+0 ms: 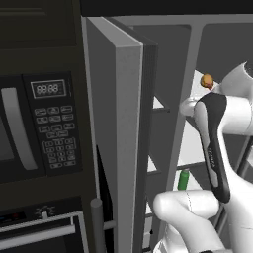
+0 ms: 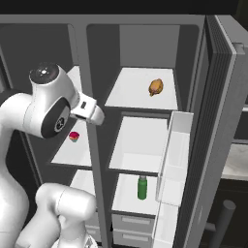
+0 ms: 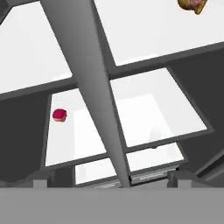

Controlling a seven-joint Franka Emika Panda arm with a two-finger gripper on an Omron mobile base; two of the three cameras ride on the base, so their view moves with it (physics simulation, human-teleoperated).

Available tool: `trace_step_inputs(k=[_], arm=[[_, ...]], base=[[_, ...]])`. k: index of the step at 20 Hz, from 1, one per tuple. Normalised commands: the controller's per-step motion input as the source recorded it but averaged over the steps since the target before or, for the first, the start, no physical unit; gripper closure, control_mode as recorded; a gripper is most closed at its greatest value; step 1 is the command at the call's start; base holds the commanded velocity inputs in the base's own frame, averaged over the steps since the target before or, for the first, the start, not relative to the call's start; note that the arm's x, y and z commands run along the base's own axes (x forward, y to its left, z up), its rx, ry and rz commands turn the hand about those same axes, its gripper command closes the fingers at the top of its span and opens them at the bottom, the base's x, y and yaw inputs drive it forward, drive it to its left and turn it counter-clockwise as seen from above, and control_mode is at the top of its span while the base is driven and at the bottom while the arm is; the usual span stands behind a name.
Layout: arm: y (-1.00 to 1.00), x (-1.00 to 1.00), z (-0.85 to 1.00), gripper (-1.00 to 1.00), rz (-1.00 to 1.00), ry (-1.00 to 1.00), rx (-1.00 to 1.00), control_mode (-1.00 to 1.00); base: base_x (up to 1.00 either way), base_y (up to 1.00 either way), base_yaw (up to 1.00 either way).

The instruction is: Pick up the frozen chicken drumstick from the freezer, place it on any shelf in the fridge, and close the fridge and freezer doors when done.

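The golden-brown chicken drumstick [image 2: 156,87] [image 1: 206,80] [image 3: 192,4] lies on the upper white shelf [image 2: 133,92] of the fridge [image 2: 191,63], the wider right-hand compartment. My gripper [image 2: 96,115] [image 3: 109,181] hovers in front of the divider between the compartments, below and left of the drumstick. It is open, its tips wide apart with nothing between them. The freezer [image 2: 72,150] is the narrower left compartment. Both doors stand open: the freezer door [image 1: 126,148] on the left, the fridge door [image 2: 225,126] on the right.
A pink-red round item [image 2: 73,136] [image 3: 59,115] sits on a freezer shelf. A green bottle [image 2: 142,187] [image 1: 183,179] stands on a lower fridge shelf. White door bins [image 2: 175,145] hang on the fridge door. A black microwave [image 1: 37,128] and oven [image 1: 39,232] are left of the unit.
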Motion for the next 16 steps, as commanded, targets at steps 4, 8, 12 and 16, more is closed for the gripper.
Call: trace_step_inputs(k=[4, 8, 12, 16], arm=[[0.34, 0.00, 0.00, -1.00, 0.35, 0.33, -0.15, -1.00], [0.04, 0.00, 0.00, -1.00, 0.05, 0.06, -0.09, -1.00], [-0.21, -0.26, 0.00, -1.00, 0.00, 0.00, 0.00, -1.00], [-0.22, -0.32, 0.00, -1.00, 0.00, 0.00, 0.00, 1.00]], base=[[0.00, 0.00, 0.00], [0.00, 0.00, 0.00], [0.00, 0.00, 0.00], [-0.27, -0.22, -0.01]])
